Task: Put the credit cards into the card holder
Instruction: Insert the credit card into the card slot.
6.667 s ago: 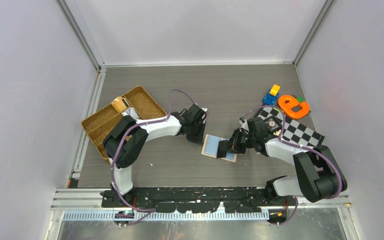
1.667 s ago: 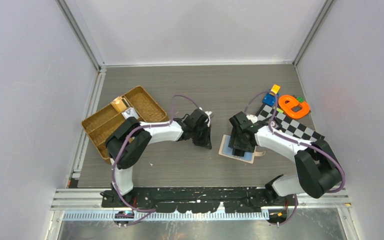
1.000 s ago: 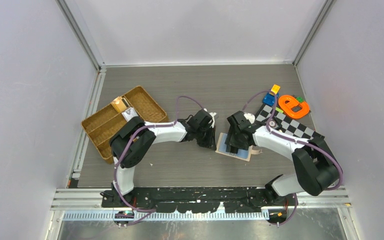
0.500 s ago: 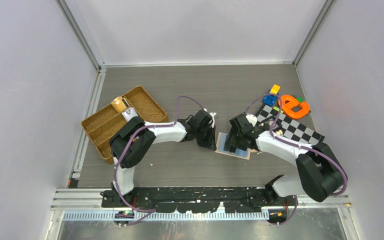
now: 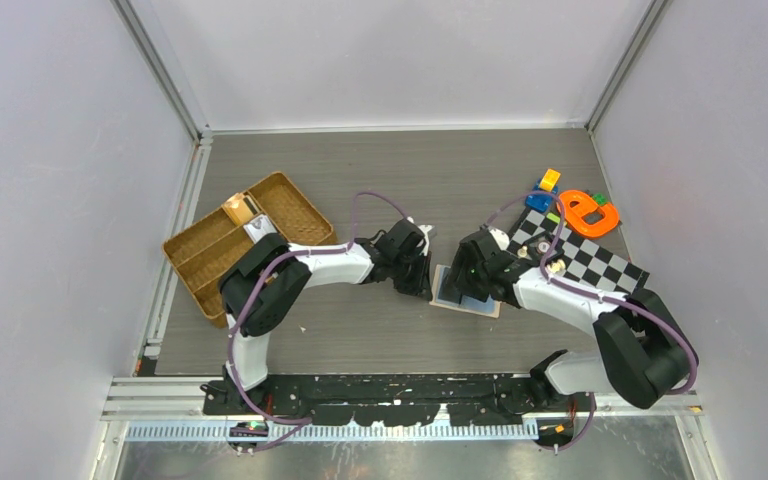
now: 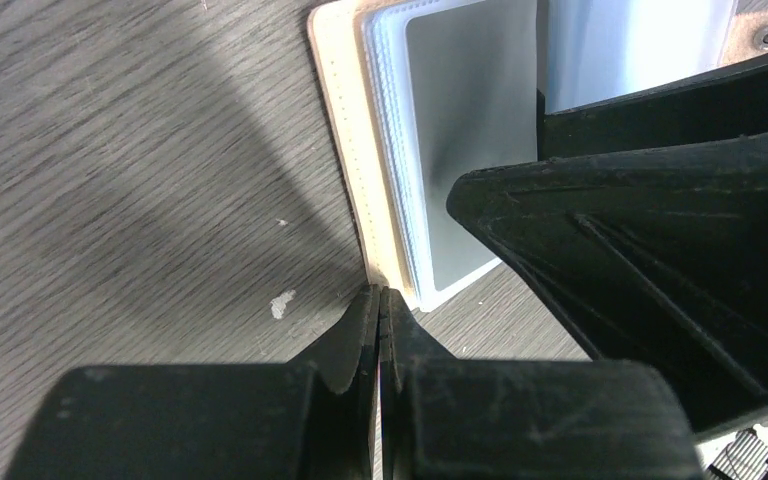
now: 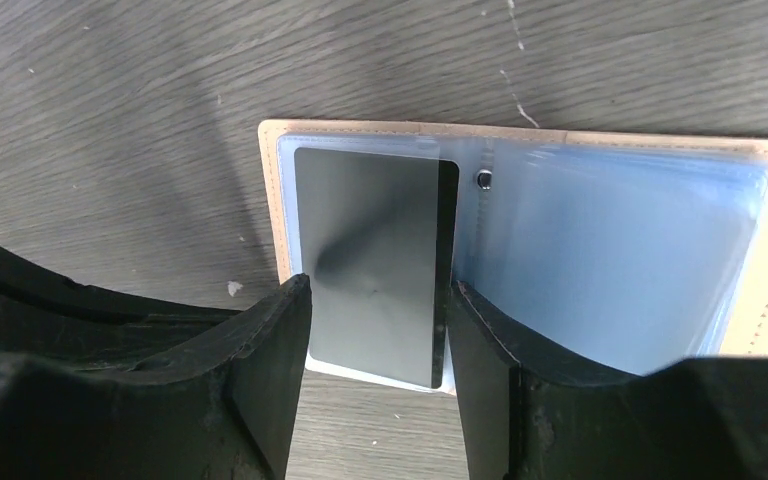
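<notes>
Card holder point(image 7: 600, 250) is lying open on the desk point(image 6: 140, 150) between the two arms, with the grey credit card point(image 7: 375, 260) sitting partway in its left pocket. The right end effector point(image 7: 378, 288) is part open over the card, seemingly to steer it deeper. The closed left end effector point(image 6: 380, 300) is pressing at the holder's left edge, probably bracing it against sliding.

Robot lab cell; plain panel walls point(image 5: 60, 200), aluminium frame rails point(image 5: 154, 60), checkerboard sheet point(image 5: 605, 265)
</notes>
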Controlling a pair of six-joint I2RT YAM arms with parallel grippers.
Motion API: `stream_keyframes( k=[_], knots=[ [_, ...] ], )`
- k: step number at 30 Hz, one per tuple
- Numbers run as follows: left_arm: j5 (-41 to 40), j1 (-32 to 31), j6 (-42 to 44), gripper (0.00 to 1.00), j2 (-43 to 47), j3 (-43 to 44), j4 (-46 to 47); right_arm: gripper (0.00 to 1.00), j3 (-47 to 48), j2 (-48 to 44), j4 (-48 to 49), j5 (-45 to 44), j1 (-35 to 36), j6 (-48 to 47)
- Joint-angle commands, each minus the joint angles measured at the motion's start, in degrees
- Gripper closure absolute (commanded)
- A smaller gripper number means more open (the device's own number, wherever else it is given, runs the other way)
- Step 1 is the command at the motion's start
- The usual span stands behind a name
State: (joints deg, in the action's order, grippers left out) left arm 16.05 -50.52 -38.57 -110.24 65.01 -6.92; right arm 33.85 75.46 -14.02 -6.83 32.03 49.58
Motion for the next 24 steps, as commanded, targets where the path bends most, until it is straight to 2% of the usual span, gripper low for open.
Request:
stream_keyframes(
  k=[1,10,14,17,19,24],
  knots=[
    [-3.96,-0.46,1.64,1.00,-1.12,-2.14,-4.70,0.43,-0.47,2.19,6.24,6.08,1.97,1.58],
    [-5.85,-0.47,1.70,1.00,0.72,-3.27,-4.79,0.45,1.00,2.85,6.10,5.19,3.91,0.46],
    [-7.77,-0.41,1.45,0.99,3.45,-4.28,-5.16,0.43,3.71,-0.43,-2.20,0.63,4.01,-0.17],
    [-9.51,-0.24,1.28,0.86,7.02,-5.52,-5.14,0.37,7.13,-4.69,-11.48,-4.70,3.80,-1.93],
    [-9.93,0.17,1.38,0.72,9.34,-6.09,-5.73,0.34,9.14,-6.99,-17.28,-7.42,3.18,-2.95],
    [-8.23,1.68,1.96,0.53,14.48,-6.20,-8.50,0.29,11.81,-11.30,-30.03,-12.05,-1.74,-2.78]
  ],
)
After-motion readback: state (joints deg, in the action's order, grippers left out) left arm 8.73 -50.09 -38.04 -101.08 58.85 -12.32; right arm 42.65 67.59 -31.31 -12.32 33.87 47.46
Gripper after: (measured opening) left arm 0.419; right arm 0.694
